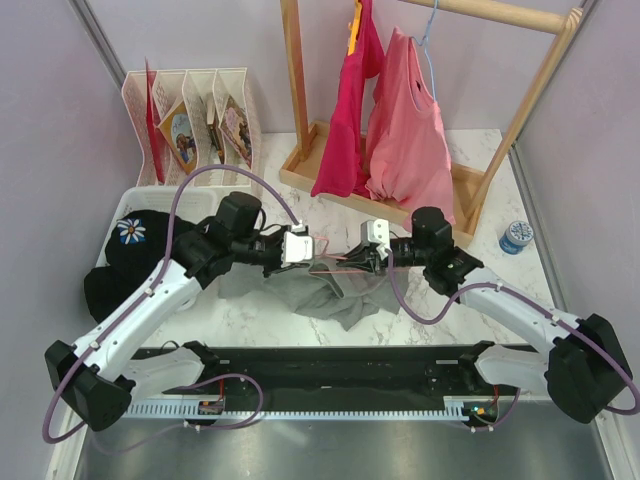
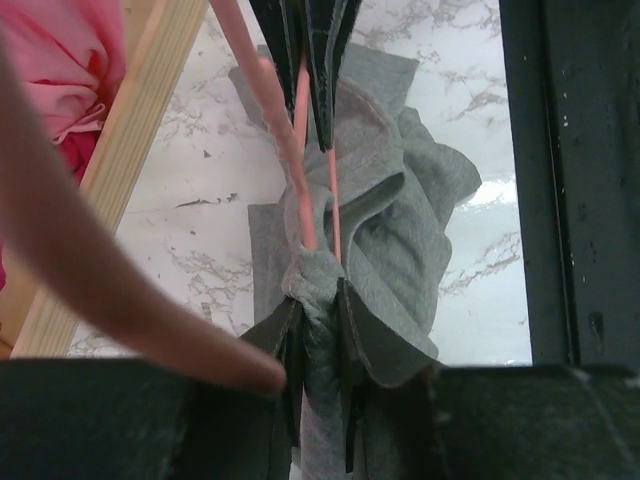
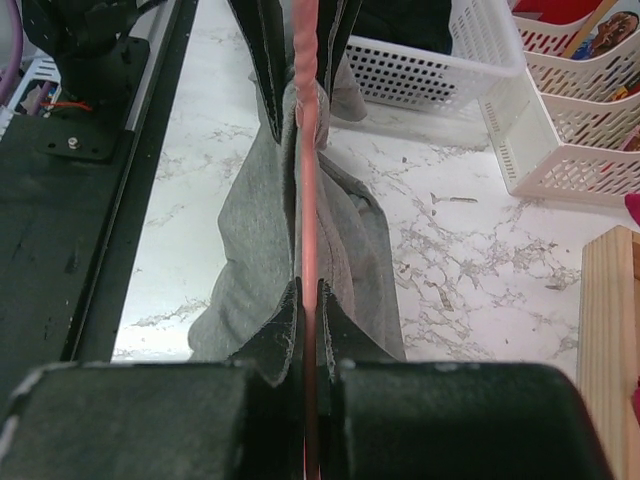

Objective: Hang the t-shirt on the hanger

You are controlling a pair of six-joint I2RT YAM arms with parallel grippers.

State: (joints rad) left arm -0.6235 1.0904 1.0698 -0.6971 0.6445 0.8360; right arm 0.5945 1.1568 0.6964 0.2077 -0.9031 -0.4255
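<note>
The left jaws are closed on a bunched fold of the t-shirt (image 2: 420, 230). The grey cloth is squeezed tight between them and spills out on either side. Two thin bars of the hanger (image 2: 303, 170) run from that bunch straight across to the right jaws, which face the left jaws head-on and just apart from them. The right jaws are clamped on the hanger, with one salmon-pink bar pinched flat between them and running out ahead toward the left jaws. I can't quite tell whether the left jaws also catch a hanger bar inside the cloth, since the fabric hides it.

Both pairs of jaws are raised above the marble surface (image 1: 250, 320). The rest of the t-shirt hangs down from them and lies crumpled on it, beneath the gap between the jaws and spreading out under each pair.

On the far side of the jaws stands a wooden rack (image 1: 293, 100) with a light pink shirt (image 1: 405, 150) hung on it, nearer the right jaws than the left. Behind the left jaws and out to their side, a white basket (image 1: 125, 205) holds a black garment with a daisy (image 1: 130, 232), well apart from the t-shirt's bunched fold
</note>
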